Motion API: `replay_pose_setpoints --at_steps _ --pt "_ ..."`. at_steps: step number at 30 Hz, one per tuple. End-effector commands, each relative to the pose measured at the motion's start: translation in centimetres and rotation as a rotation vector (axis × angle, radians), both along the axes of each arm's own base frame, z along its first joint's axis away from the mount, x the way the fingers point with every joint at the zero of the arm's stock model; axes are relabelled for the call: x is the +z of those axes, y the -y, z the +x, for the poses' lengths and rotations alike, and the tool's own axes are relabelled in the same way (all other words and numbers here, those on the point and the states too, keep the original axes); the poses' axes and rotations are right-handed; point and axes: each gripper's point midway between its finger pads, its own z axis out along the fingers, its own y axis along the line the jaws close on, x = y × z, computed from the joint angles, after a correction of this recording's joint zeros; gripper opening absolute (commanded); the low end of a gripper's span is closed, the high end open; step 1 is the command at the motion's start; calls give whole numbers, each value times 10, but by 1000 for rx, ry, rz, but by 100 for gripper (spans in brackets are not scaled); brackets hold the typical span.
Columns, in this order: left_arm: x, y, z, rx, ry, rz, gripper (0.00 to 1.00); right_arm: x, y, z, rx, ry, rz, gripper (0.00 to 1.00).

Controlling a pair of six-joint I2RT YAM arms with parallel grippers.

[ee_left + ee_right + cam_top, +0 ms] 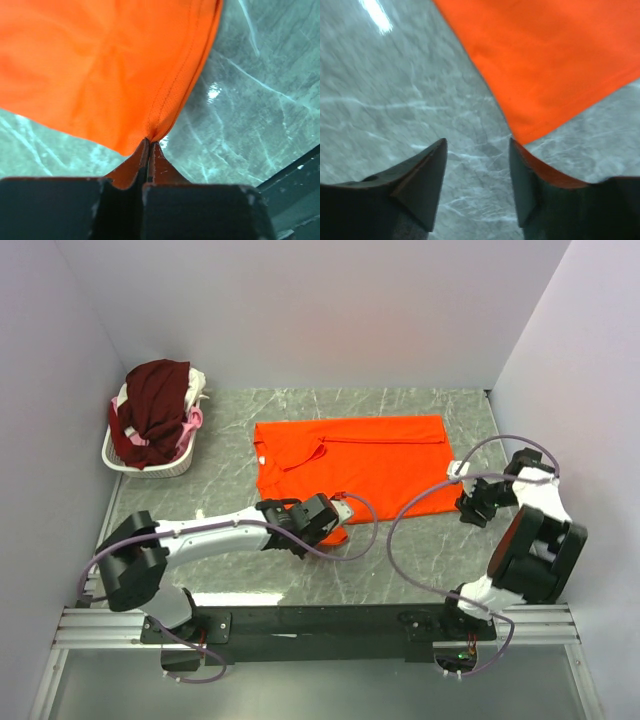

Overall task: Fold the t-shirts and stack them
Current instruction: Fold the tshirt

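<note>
The bright orange t-shirt (350,460) lies spread on the marble table, neck to the left. My left gripper (335,525) is shut on its near left corner; in the left wrist view the fingertips (149,145) pinch the hem of the orange cloth (100,65). My right gripper (470,502) is open and empty just off the shirt's near right corner; in the right wrist view the gripper (477,150) stands over bare table, the orange corner (545,60) just beyond the right finger. The maroon, pink and white shirts (155,410) are heaped in the basket.
A white wire basket (145,462) stands at the back left by the left wall. Grey walls close in the table on the left, back and right. Cables loop from both arms over the near table.
</note>
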Motion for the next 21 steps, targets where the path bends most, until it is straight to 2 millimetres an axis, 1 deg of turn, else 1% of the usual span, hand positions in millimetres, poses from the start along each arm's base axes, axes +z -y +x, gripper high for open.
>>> replay_pose_setpoints --at_steps 1,2,3,5,7,9,13,16,17,21 --pt "15 -3 10 -1 88 -27 0 -9 25 6 107 -45 -112 58" --pt "17 -3 10 -1 98 -38 0 -12 29 8 105 -57 -126 52" --pt "18 -3 11 0 105 -46 0 -15 31 10 90 -69 -126 50" --pt "21 -7 14 13 126 -43 0 -22 36 16 66 -84 -134 48" --pt "24 -7 15 15 136 -57 0 -29 39 18 55 -94 -148 48" --pt "26 -6 13 10 135 -75 0 -32 45 26 35 -79 -171 48" --pt "27 -4 10 0 122 -90 0 -35 50 35 12 -99 -162 50" --pt "26 -3 8 1 113 -93 0 -40 49 39 19 -99 -175 55" --pt "25 -3 7 -3 106 -93 0 -41 45 41 28 -98 -178 56" --pt "25 -2 6 -4 103 -101 0 -49 40 43 40 -110 -193 57"
